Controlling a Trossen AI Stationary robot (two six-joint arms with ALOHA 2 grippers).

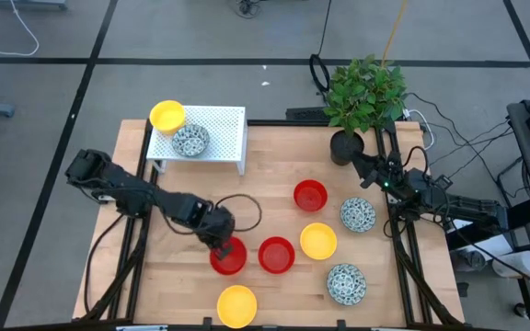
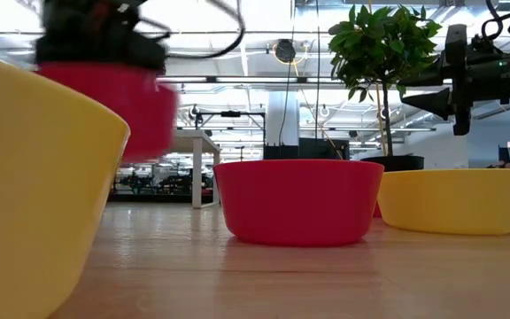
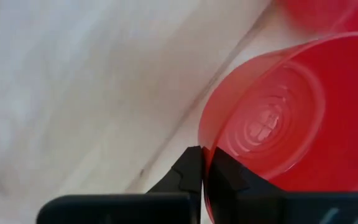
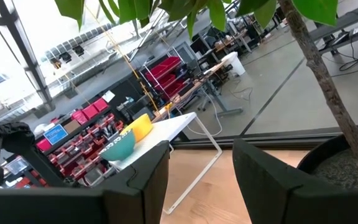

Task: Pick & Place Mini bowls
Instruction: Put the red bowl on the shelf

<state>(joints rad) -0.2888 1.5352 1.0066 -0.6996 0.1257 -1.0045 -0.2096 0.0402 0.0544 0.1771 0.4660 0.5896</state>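
The left hand pinches the rim of a red bowl, lifted off the desk in the low view. Another red bowl sits just beside it (a yellow bowl lies near the front edge). The right hand waits spread by the plant pot.

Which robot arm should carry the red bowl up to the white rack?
The left one, probably. Its end effector already pinches the rim of the red bowl, lifted off the table. The right end effector waits open beside the plant, farther from the rack.
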